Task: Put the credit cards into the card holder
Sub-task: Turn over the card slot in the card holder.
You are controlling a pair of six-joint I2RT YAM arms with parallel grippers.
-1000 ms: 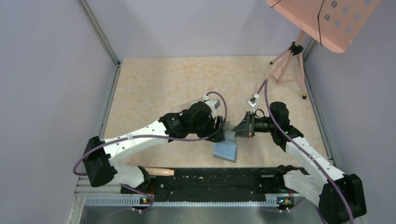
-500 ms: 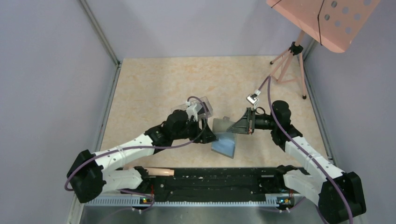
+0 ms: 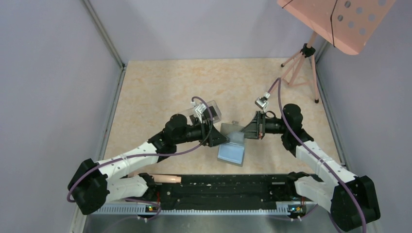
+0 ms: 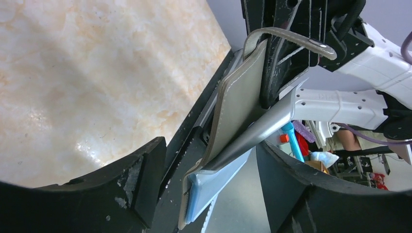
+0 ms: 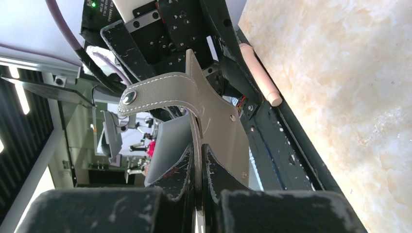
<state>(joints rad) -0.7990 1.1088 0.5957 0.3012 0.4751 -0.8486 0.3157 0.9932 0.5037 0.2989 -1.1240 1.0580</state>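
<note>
1. Pinching one gray flap of the card holder point(image 3: 232, 144) in the right gripper point(image 3: 245, 132), with fingers point(image 5: 218, 170) shut flat on the leather. Held up on edge over the worktop point(image 3: 160, 92), with the blue-gray half sloping down toward the front rail; cannot tell whether that half touches the surface.
2. Hovering at the fold with the left gripper point(image 3: 221, 138), fingers point(image 4: 145, 179) spread wide on either side of the wallet and gripping nothing in the wrist view.
3. Risking a slip: only a narrow pinch on a thin flap, easily twisted or pulled free by a push from the left.
4. Risking a shut pocket: hanging loose, likely to fold over or buckle under pressure and leave no mouth for a card.
5. Risking a snag on the side tab point(image 5: 155, 92), curled out beside the right fingers and right in the path of anything coming in from the left.
6. Risking a knock between the two grippers, working almost tip to tip over one small wallet.
7. Looking into the card holder: pale blue lining and a gray inner leaf on show, no black credit cards to be made out in any view; cannot tell whether any sit in a pocket.
8. Looking at the clear plastic box point(image 3: 210, 112) just behind the left wrist: largely hidden by the arm, contents not readable.
</note>
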